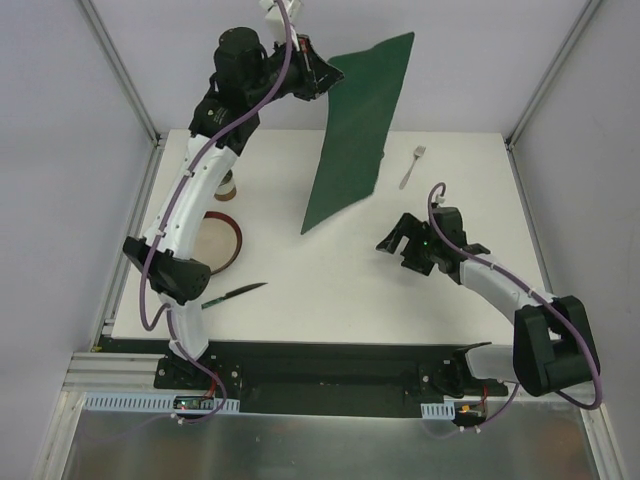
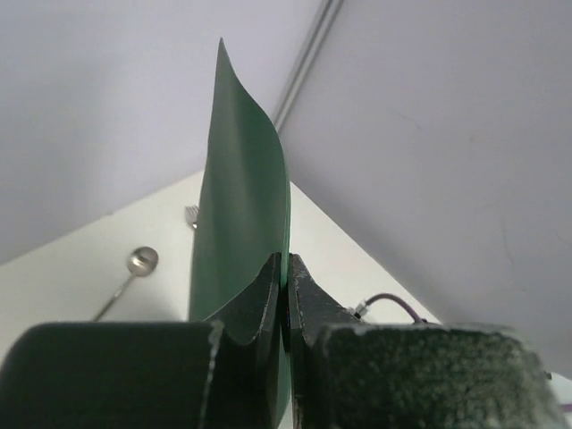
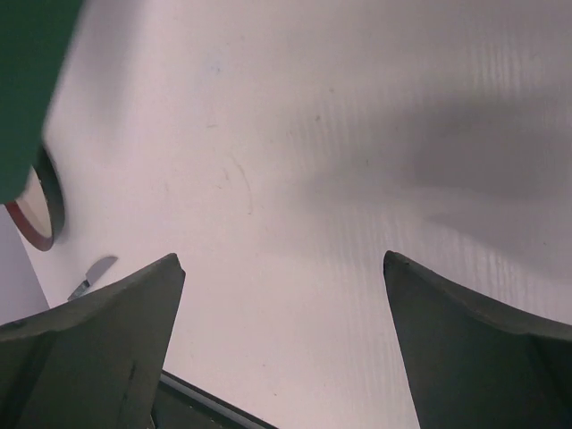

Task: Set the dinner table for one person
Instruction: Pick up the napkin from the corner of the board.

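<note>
The white dinner table (image 1: 330,290) fills the top view. My left gripper (image 1: 322,75) is raised high at the back and shut on the edge of a dark green placemat (image 1: 358,130), which hangs down with its lower corner near the table. In the left wrist view the jaws (image 2: 286,273) pinch the placemat (image 2: 237,197) edge-on. My right gripper (image 1: 398,240) is open and empty, low over the table's middle right; its view (image 3: 281,268) shows bare tabletop (image 3: 340,179) between the fingers.
A red-rimmed plate (image 1: 225,240) lies at the left, partly under the left arm, with a cup (image 1: 228,187) behind it. A knife (image 1: 235,293) lies near the front left. A fork (image 1: 411,165) lies at the back right. A spoon (image 2: 134,268) shows in the left wrist view.
</note>
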Motion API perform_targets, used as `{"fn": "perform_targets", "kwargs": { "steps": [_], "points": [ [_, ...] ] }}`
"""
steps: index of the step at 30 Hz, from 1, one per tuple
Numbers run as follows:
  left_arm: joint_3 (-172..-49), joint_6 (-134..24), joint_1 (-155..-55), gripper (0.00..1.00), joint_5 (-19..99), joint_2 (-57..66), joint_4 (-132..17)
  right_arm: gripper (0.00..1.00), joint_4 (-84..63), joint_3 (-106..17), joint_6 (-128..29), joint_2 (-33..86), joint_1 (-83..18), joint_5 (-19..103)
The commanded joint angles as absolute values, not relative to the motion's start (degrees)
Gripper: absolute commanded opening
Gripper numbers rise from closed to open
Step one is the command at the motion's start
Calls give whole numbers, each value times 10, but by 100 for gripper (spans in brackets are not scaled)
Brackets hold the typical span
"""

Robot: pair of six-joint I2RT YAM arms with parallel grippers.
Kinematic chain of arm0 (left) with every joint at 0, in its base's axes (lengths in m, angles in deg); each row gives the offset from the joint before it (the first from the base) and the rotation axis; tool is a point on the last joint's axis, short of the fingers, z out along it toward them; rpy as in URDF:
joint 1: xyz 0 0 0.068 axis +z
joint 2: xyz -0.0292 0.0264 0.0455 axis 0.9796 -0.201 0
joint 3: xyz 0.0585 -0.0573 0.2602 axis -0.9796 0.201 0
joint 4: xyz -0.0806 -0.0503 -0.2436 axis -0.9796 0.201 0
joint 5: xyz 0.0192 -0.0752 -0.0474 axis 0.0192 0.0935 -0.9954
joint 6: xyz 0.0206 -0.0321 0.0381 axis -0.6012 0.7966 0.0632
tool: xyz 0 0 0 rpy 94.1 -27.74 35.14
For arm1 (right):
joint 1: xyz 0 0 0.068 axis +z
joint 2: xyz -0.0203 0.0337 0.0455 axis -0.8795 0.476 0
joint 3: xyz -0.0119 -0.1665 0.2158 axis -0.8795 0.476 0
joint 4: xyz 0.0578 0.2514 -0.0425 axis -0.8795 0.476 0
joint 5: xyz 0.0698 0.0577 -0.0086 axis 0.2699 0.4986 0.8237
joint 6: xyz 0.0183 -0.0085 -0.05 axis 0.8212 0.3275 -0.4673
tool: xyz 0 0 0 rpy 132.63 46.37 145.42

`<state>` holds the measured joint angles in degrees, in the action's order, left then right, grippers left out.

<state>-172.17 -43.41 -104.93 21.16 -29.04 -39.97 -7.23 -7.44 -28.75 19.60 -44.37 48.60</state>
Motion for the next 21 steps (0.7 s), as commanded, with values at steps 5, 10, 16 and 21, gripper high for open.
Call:
{"fn": "perform_targets", "kwargs": {
  "steps": [5,10,16,21],
  "points": [
    [-1735,-485,-1048,0,315,-211,-414,96,-136,-81,-274,234,-401,469],
    [-1709,-499,-1049,0,337,-182,-413,96,-169,-135,-273,305,-359,471],
    [-1668,-533,-1049,0,385,-145,-412,96,-209,-207,-258,394,-314,507],
    [-1665,-553,-1049,0,408,-135,-410,96,-228,-270,-254,441,-260,525]
  ]
}}
